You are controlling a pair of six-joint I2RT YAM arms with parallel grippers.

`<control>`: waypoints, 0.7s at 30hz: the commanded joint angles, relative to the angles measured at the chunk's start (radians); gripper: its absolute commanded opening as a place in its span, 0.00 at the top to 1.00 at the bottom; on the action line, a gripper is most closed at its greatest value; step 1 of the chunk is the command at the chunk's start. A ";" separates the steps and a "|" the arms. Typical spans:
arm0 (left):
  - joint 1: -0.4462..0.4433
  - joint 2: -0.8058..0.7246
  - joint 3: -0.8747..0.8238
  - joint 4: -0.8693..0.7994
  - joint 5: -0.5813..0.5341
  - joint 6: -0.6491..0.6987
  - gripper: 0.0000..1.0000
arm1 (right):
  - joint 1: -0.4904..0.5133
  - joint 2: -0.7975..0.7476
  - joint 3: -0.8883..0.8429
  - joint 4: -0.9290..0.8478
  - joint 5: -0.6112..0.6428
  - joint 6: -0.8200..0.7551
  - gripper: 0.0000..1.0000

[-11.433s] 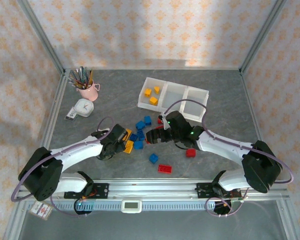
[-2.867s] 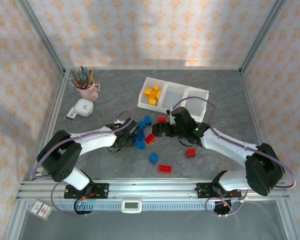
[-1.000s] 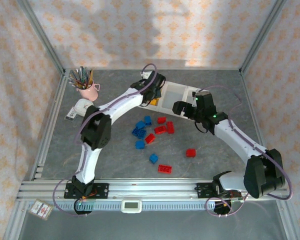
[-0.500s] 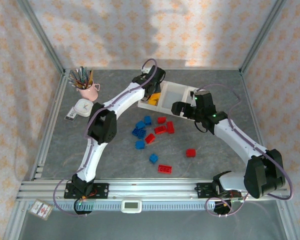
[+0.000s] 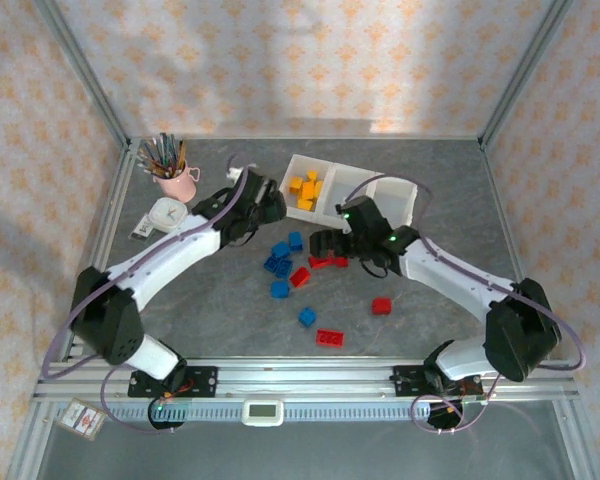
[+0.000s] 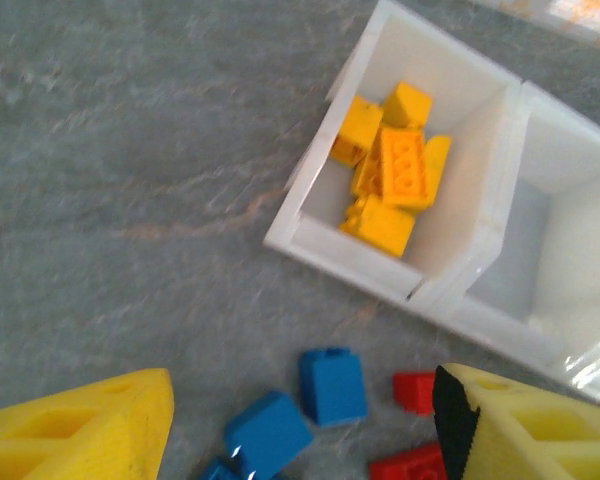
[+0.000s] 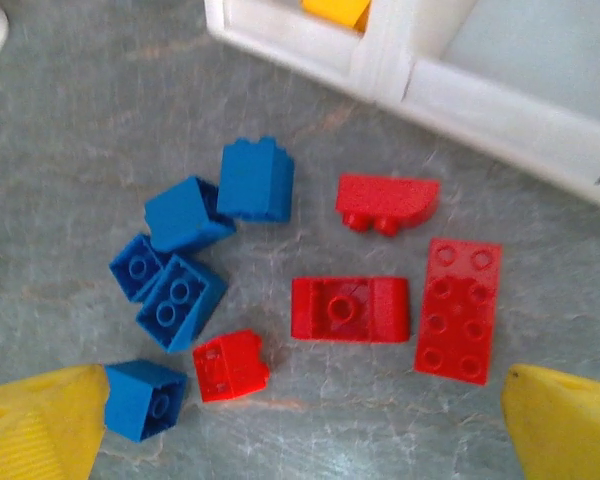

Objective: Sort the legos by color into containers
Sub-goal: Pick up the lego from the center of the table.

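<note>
Loose on table: six blue legos, six red legos. About five yellow legos in tray end compartment. Fingers apart, empty: left gripper, right gripper.

**Patterned walls closing in a grey marbled table**

The back wall, left wall and right wall are all wearing pale wallpaper with orange floral motifs. Silver metal posts are rising along the two back corners. A grey marbled tabletop is spreading between the walls, with an aluminium rail lying along its near edge. Soft light is falling unevenly, leaving a bright patch low on the back wall.
</note>
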 commanded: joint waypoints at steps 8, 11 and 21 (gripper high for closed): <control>-0.001 -0.317 -0.324 -0.009 -0.018 -0.151 0.12 | 0.234 0.109 0.076 -0.069 0.165 0.152 0.01; -0.001 -0.394 -0.381 -0.037 -0.036 -0.188 0.06 | 0.301 0.153 0.104 -0.068 0.208 0.223 0.02; 0.003 -0.561 -0.465 -0.105 -0.104 -0.276 0.01 | 0.396 0.324 0.181 -0.027 0.240 0.364 0.12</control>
